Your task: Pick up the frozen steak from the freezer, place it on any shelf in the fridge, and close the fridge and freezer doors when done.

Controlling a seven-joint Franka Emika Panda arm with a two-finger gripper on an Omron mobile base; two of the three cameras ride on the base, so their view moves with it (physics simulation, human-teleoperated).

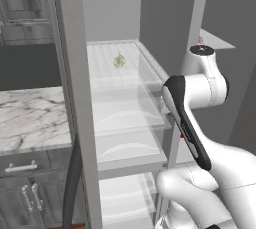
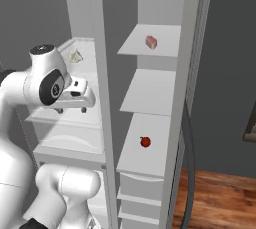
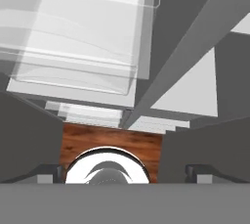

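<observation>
The open fridge (image 2: 100, 73) with its white shelves and clear drawers stands in front of the white arm (image 1: 200, 93), its left compartment holding a small pale item (image 1: 119, 61) on the top shelf and its right compartment a red round fruit (image 2: 145, 142) on a lower shelf. The jaws (image 3: 124, 171) stand wide apart with nothing between them, the two dark tips at the lower edge of the hand view over wooden floor (image 3: 112, 140). The frozen steak (image 2: 151, 42), a small pinkish block, lies on the top right-hand shelf, well apart from the jaws.
</observation>
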